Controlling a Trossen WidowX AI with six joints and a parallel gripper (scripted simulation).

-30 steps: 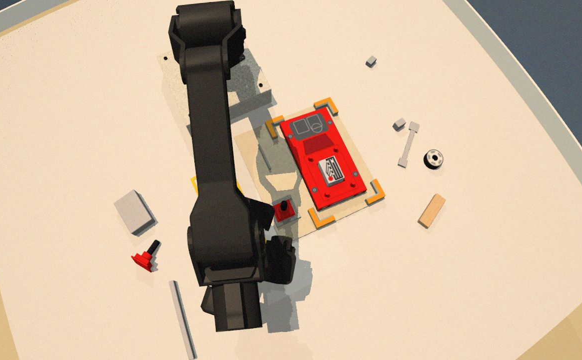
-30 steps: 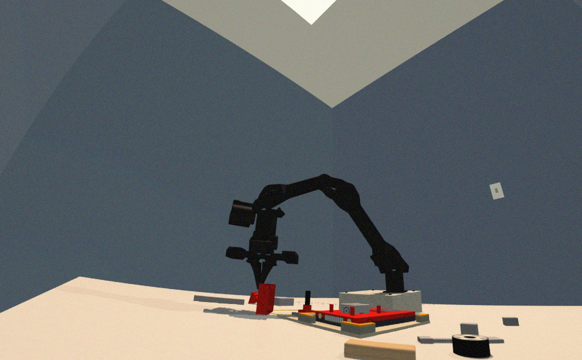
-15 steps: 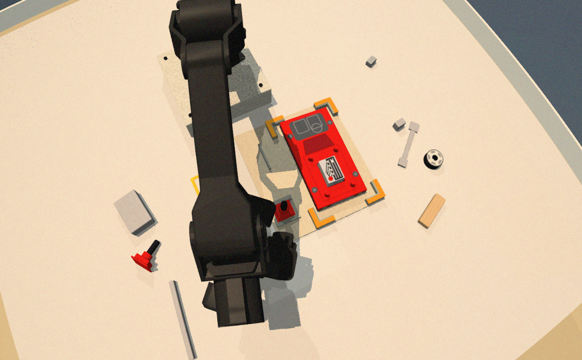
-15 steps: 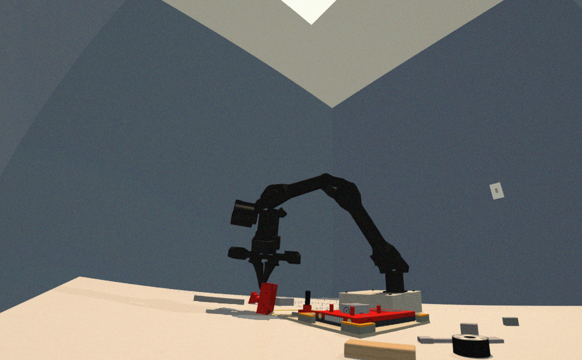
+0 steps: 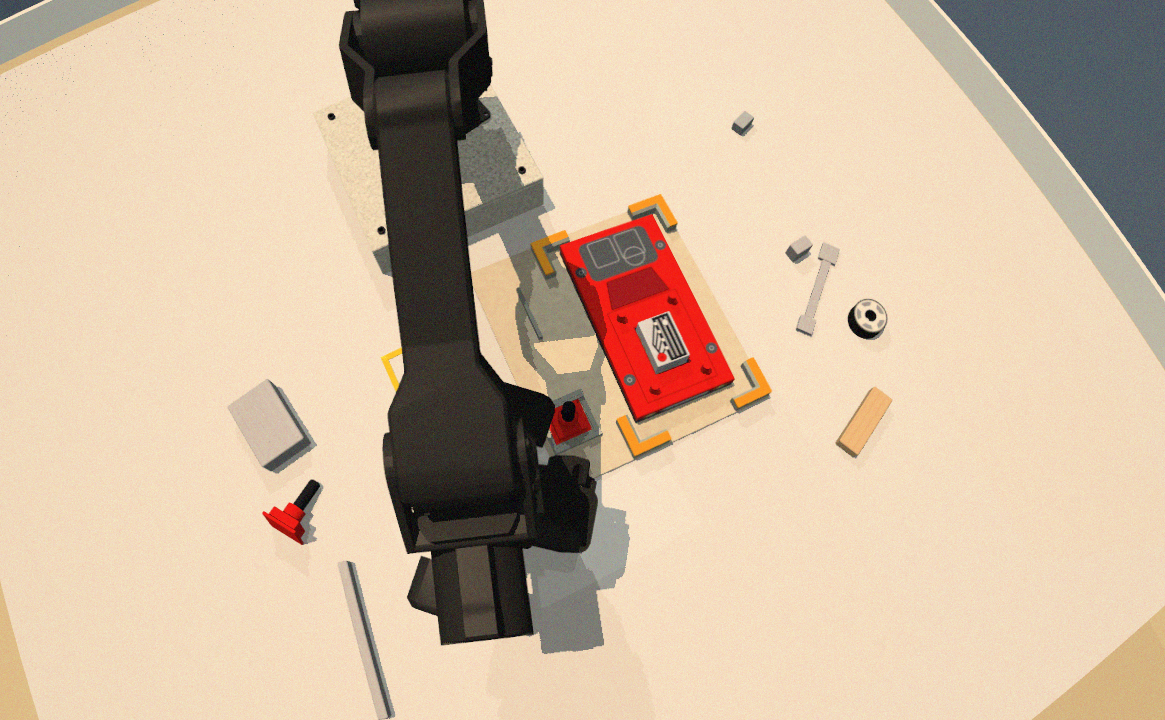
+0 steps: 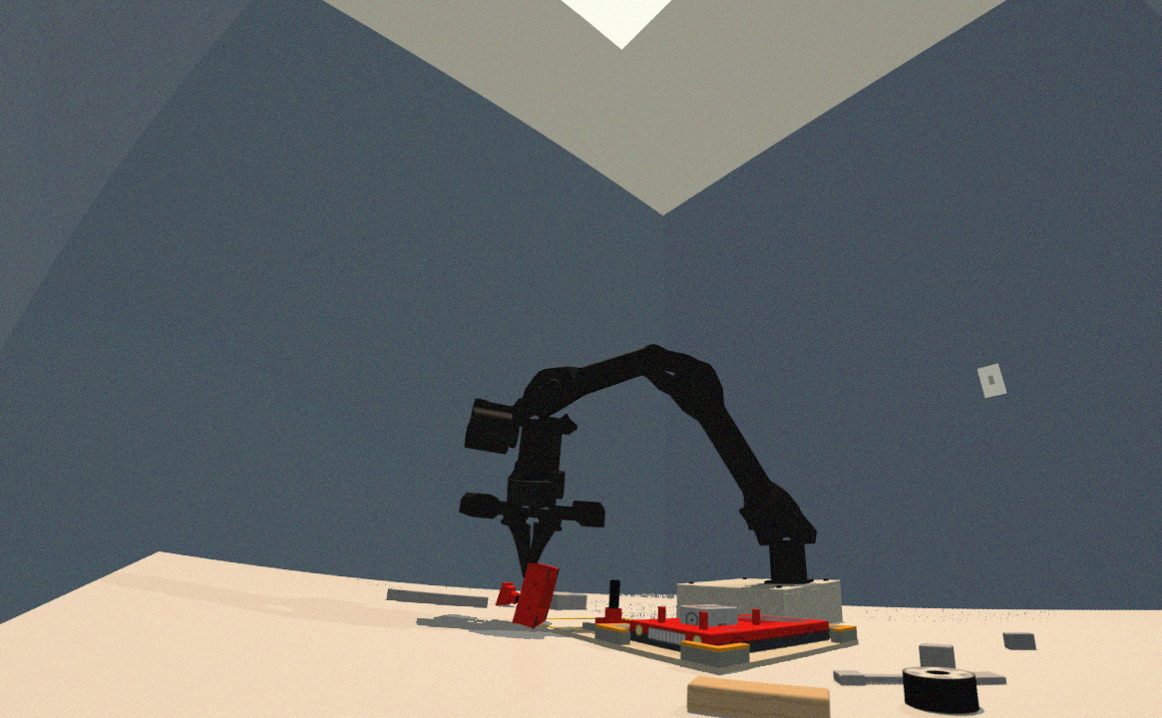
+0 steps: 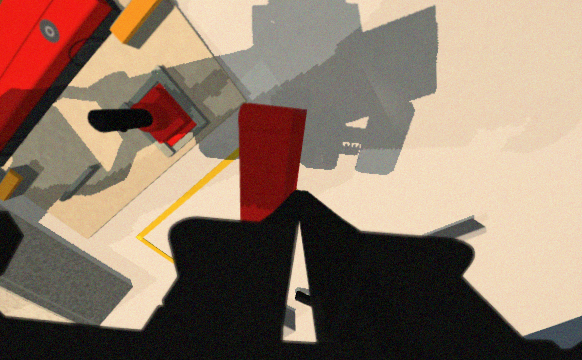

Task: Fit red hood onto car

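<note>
Exterior view: the claw [image 6: 527,569] [image 7: 300,196] is clenched on nothing at left, its tips close to the red hood [image 6: 537,595] [image 7: 271,160], which tilts on edge left of the car chassis [image 5: 649,304] [image 6: 745,632] [image 7: 36,65], whose engine block [image 5: 663,341] [image 6: 708,615] sits between upright pegs.

chassis [image 5: 635,288] [image 6: 745,630] [image 7: 16,65]: red | jig corners [image 5: 754,386] [image 6: 714,649] [image 7: 133,20]: orange (bright) | engine block [image 5: 663,342] [image 6: 708,615]: grey, black-striped top | hood [image 6: 536,595] [image 7: 270,160]: red

Top view: arm [image 5: 429,223] cut off at upper edge, hides most of yellow outline, left of ctr; hand's fingertips hidden too.
</note>
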